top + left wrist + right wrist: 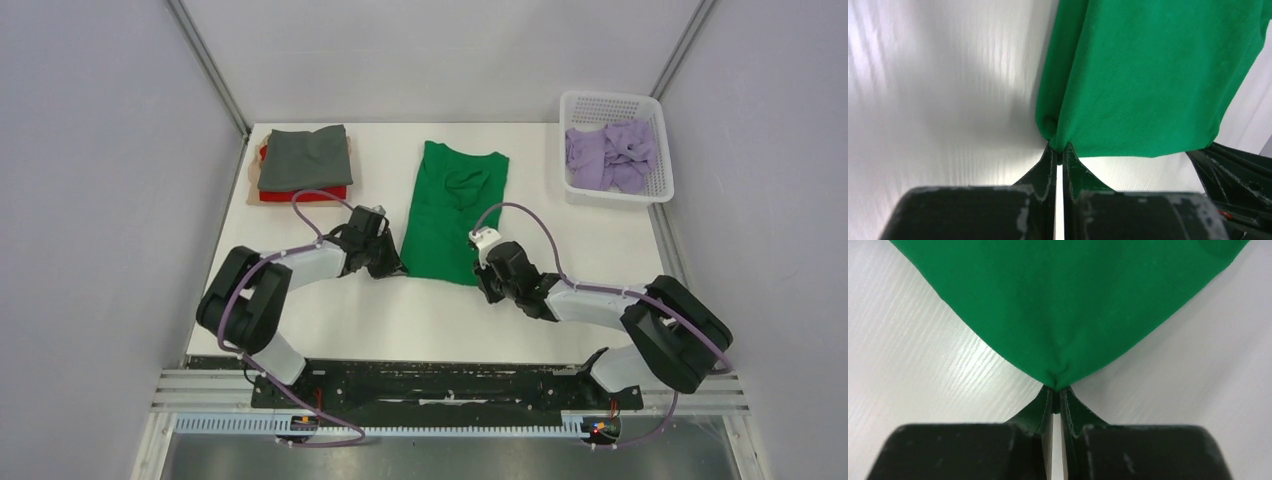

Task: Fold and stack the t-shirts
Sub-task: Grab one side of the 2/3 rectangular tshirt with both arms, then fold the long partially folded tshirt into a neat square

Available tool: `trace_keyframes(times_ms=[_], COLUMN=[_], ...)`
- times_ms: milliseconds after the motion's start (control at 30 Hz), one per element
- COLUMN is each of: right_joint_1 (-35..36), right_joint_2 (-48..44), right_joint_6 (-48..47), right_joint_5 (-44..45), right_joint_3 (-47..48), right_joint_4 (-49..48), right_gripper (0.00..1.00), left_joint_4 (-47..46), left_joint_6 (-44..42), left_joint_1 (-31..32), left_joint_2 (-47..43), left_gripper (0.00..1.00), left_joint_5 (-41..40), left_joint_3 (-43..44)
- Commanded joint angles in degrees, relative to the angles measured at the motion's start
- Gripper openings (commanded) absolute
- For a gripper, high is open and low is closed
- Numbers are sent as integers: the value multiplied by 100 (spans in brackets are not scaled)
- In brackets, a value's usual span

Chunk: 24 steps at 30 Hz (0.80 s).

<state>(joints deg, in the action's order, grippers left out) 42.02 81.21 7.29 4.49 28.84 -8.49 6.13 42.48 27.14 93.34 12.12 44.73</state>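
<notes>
A bright green t-shirt (452, 205) lies folded lengthwise in the middle of the white table, collar at the far end. My left gripper (389, 266) is shut on its near left bottom corner (1058, 140). My right gripper (482, 278) is shut on its near right bottom corner (1058, 377). A stack of folded shirts stands at the far left: dark grey (305, 157) on top, red (300, 194) under it, a tan edge (250, 183) at the bottom. A lilac shirt (610, 155) lies crumpled in the basket.
A white plastic basket (660, 170) stands at the far right corner of the table. Grey walls close in both sides. The right gripper's body shows at the left wrist view's lower right (1233, 175).
</notes>
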Motion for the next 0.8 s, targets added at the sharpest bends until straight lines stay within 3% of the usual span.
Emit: trace_keyframes(times_ms=[0,167,400,567,767], right_joint_1=[178,304,439,441,296], right_joint_2=[-372,-1178,-2173,-2293,-2185], right_joint_6=[53,-15,456,550,487], right_joint_5=[-519,-2770,-4564,-4527,-3917], right_joint_3=[-20,6,155,203,456], right_joint_4=[385,748,1046,992,913], right_gripper=[3,0,0,0,0], left_joint_4=[68,961,2514,2787,2673], left_joint_6=[274,257,76,76,-15], left_joint_1=[46,72,81,81,82], left_joint_2=[-884,-2896,-5417,-5959,-5502], left_gripper=[2,2,2,2,2], left_joint_5=[-117,-44,-141,-588,-1374], left_joint_3=[-477,-906,-641,-417,-66])
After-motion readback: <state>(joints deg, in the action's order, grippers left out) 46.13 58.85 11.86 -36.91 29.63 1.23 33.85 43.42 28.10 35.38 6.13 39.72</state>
